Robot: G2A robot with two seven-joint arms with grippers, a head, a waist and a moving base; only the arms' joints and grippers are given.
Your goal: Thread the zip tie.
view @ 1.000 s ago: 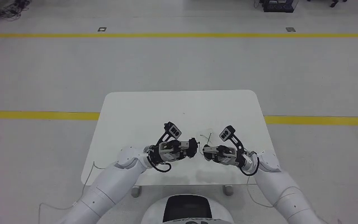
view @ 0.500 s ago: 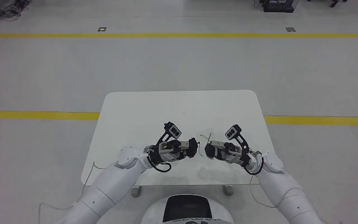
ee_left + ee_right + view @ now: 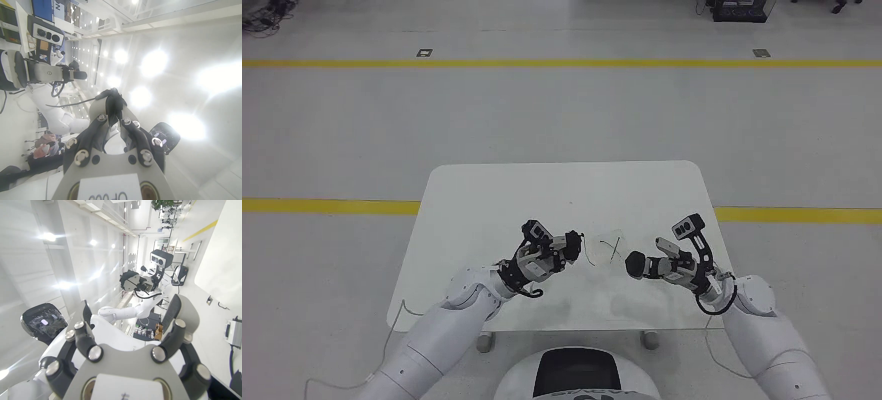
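Two tools hung over the near half of the worktop [image 3: 492, 200], and only one of them had hold of anything. Your left tool [image 3: 112, 98] was pinched shut on the zip tie [image 3: 79, 102], whose thin strap ran out sideways from the fingertips. From above, the tie read as a thin dark curve in the gap between the tools, close to the left one and apart from the right. Your right tool [image 3: 128, 309] stood wide open with nothing between its fingers.

I could not tell whether the tail had already entered the head; the strap was too fine to judge.

As I read it, the step in hand was to open the right tool and draw it back from the tie. You would have done best to hold the left tool steady as the anchor. The right should have backed clear of the strap and stayed open. A slow retreat was probably wise, since a nudge could have swung the strap aside.
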